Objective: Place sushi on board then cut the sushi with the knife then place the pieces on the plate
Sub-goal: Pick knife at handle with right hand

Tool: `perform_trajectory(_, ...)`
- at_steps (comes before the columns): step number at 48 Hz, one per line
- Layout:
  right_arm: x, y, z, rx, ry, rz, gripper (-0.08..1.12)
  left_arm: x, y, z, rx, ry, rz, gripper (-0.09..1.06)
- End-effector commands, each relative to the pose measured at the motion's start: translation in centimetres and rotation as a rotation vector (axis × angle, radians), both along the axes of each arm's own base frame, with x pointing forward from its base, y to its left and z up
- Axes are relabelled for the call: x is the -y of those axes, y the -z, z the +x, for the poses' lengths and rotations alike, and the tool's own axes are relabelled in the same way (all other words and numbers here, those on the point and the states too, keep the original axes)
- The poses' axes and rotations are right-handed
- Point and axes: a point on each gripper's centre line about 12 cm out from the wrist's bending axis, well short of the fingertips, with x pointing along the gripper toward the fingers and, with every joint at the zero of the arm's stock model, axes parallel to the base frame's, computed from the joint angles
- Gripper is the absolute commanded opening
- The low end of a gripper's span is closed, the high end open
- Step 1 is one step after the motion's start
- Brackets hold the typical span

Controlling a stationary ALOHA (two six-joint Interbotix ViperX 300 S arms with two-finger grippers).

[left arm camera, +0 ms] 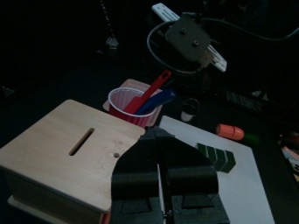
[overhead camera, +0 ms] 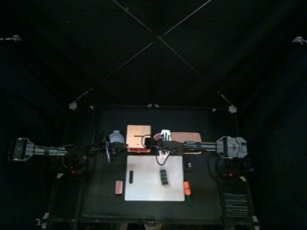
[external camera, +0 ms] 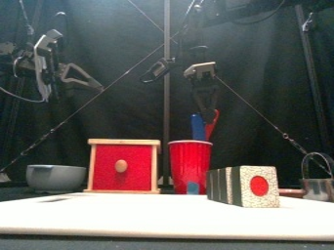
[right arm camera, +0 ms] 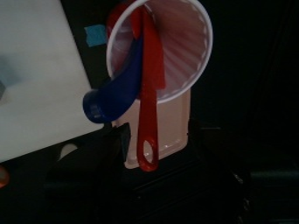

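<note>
Red cup (external camera: 190,164) holding blue knife (external camera: 197,127), red knife (external camera: 213,119)

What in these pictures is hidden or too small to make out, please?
Front view: the red cup hides the lower ends of the blue knife and red knife.
Front view: the picture's edge cuts off the metal cutter.
Top view: the sushi roll blocks are too small to count.
Top view: the red toy left of the white board is too small to identify.
</note>
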Motion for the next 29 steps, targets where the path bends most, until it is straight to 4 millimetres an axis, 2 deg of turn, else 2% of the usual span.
perform_trajectory(1,0.6,-1.7,0.3,0.045,0.004,-0.003,0.88,-0.1,-0.5,0.2,0.014,-0.004,0.004,-0.02)
perform_trajectory(19,2.9,-0.5,0.7,0.006,0.033,-0.025,0.88,-0.1,-0.1,0.1,0.004,-0.004,0.003,-0.02)
perform_trajectory(29,3.6,-0.9,0.6,0.019,0.052,-0.021,0.88,-0.1,-0.1,0.1,0.005,-0.004,0.005,-0.02)
